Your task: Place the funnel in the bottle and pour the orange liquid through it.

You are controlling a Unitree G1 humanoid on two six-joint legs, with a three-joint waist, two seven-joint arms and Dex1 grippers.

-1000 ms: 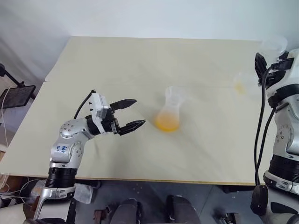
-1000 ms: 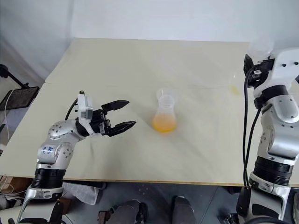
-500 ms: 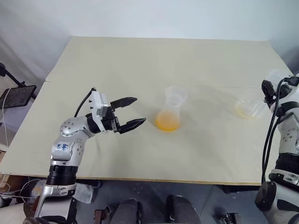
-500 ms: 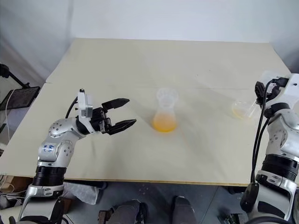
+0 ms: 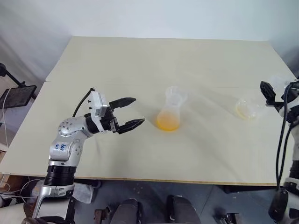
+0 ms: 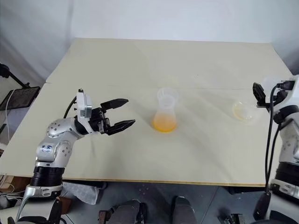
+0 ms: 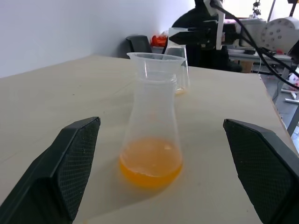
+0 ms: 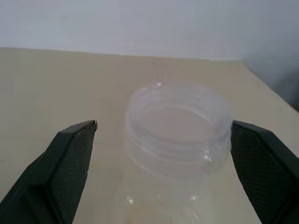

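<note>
The clear conical flask-shaped bottle (image 5: pixel 169 113) is standing upright near the middle of the pale beige table (image 5: pixel 140 70), its long axis running straight up and neck pointing at the ceiling, with the small clear plastic funnel (image 7: pixel 154 65) sitting in its neck, wide mouth up, and the translucent orange liquid (image 7: pixel 150 167) pooling in its base. The left gripper (image 5: pixel 132 112) is hovering just to the bottle's left, pointing at it with its two black fingers spread wide and holding nothing. Well off to the bottle's right, the second clear conical flask (image 5: pixel 248 108) is standing upright too, and the right gripper (image 8: pixel 163 161) is sitting around its threaded neck with fingers wide apart, not touching it.
</note>
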